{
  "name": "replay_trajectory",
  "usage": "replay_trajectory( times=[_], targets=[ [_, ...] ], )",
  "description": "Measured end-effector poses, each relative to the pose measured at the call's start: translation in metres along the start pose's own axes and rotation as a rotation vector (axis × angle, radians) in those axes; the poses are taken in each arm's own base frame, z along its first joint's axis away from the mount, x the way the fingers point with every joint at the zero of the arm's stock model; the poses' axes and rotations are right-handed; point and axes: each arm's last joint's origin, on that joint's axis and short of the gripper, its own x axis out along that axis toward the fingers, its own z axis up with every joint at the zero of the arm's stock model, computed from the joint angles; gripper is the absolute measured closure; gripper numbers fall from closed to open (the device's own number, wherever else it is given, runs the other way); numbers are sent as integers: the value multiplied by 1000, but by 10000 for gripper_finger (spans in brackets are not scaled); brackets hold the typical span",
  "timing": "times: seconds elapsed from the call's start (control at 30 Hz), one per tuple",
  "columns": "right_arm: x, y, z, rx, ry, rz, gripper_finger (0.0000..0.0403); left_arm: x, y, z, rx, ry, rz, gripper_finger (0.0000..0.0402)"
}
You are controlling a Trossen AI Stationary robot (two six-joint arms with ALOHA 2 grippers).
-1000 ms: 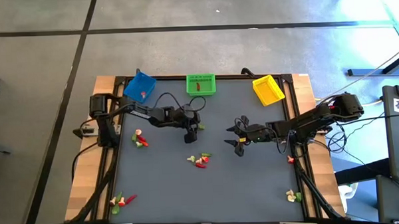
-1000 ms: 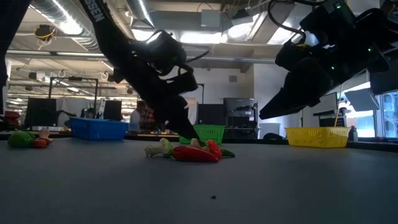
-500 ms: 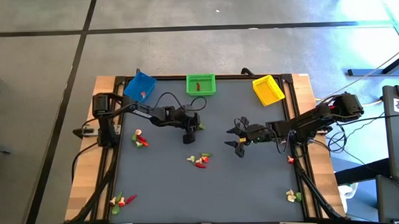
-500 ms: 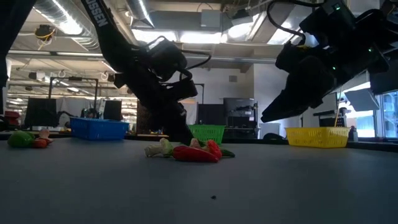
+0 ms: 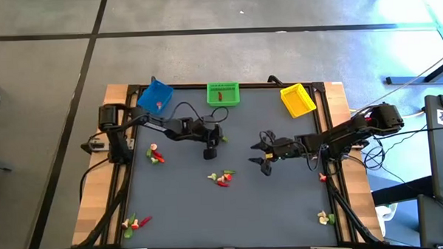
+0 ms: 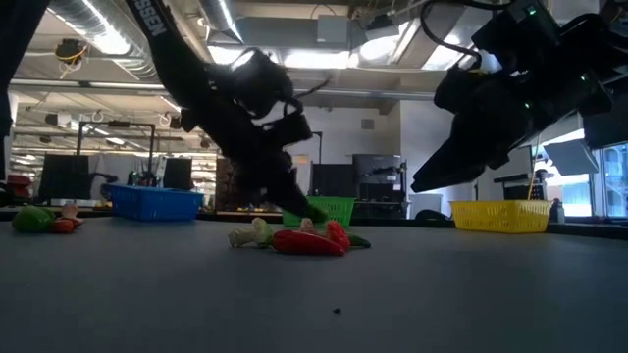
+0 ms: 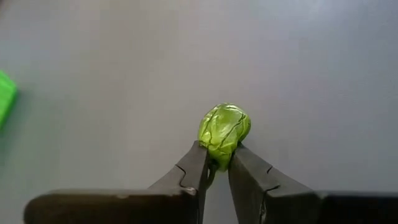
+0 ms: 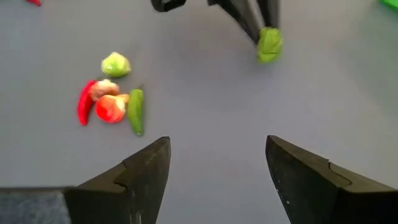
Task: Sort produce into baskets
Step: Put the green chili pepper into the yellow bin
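Left gripper [image 7: 216, 163] has closed on a green sprout [image 7: 224, 130], frame centre; right gripper [image 8: 217, 171] gapes empty; most produce unsorted.

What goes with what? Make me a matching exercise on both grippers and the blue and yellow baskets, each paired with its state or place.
Things:
1. left gripper
2. right gripper
3. blue basket
4. yellow basket

States or places:
A. open, holding nothing
B. left end of the basket row in the high view
C. shut on a green piece
D. right end of the basket row in the high view

Pairs: 1-C, 2-A, 3-B, 4-D
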Motion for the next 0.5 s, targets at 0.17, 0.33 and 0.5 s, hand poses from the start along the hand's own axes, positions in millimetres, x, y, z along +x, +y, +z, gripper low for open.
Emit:
replay_trajectory(
  times=[0.17,0.33,0.5],
  targets=[
    [1,4,11,-43,-28,12,139,-22,-6,21,14,-91,-5,350],
    [-1,8,25,-90,-74,19,139,-45,-12,39,13,-186,-11,349],
    [-1,13,42,-130,-128,18,139,-61,-18,50,-6,-249,-24,349]
  ],
)
